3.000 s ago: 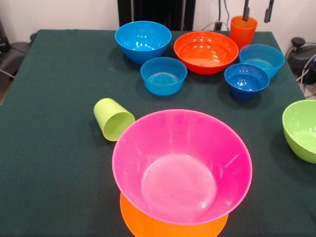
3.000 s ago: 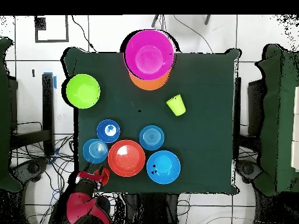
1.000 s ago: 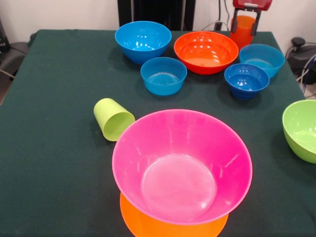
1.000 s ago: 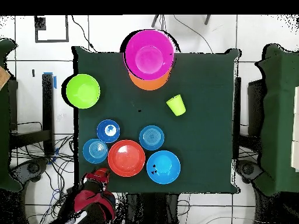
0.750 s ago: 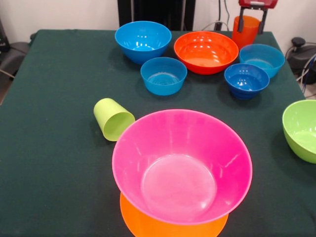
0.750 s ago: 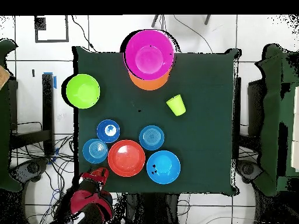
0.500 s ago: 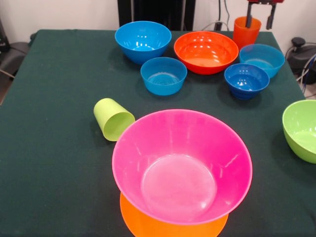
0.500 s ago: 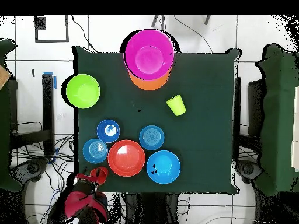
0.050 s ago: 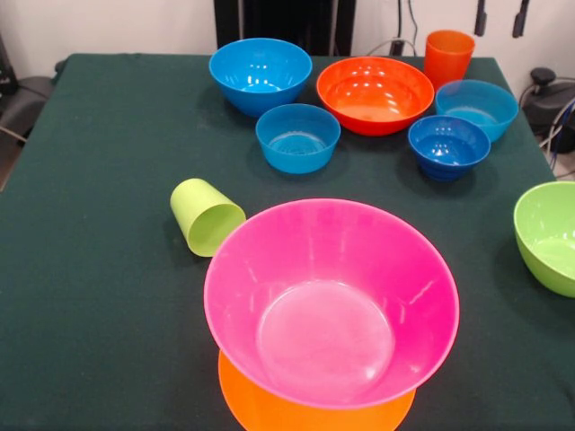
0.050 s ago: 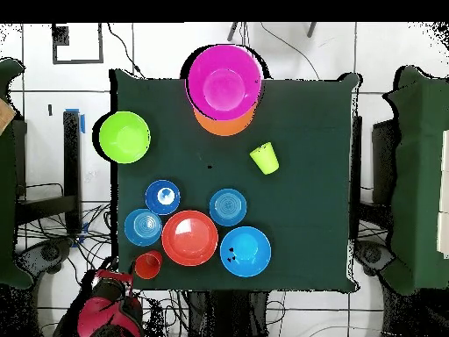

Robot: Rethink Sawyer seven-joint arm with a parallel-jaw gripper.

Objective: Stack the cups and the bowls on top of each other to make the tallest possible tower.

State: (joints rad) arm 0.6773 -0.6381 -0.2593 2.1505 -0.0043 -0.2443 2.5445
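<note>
Front view, going left to right: the desk (image 9: 108,135) wears a dark green cloth that fills most of the frame, with a pale wall along the top edge and a black upright panel (image 9: 283,22) at top centre. At left of centre the lime green cup (image 9: 207,216) lies on its side, mouth toward the lower right, just beside the pink bowl (image 9: 331,301), which sits upright on the upside-down light-orange bowl (image 9: 269,409) at the bottom edge; these two make the tower. Along the upper part stand the medium blue bowl (image 9: 260,74), a small blue bowl (image 9: 297,136) below it, the red-orange bowl (image 9: 375,93), a darker small blue bowl (image 9: 448,145), a lighter small blue bowl (image 9: 477,108) and, in the upper right, the ribbed orange cup (image 9: 448,57), upright near the desk's top edge. Above and right of that cup the gripper (image 9: 500,20) shows only two dark fingertips at the top edge, spread apart and holding nothing. The lime-green bowl (image 9: 550,235) is cut by the right edge. Dark cables and gear lie on the floor at the upper right. Overhead, the floor (image 10: 53,96) is pale tile with dark seams, cables trail at lower left, dark green shapes flank both sides, and the red arm (image 10: 103,314) sits at the bottom left, off the desk.
</note>
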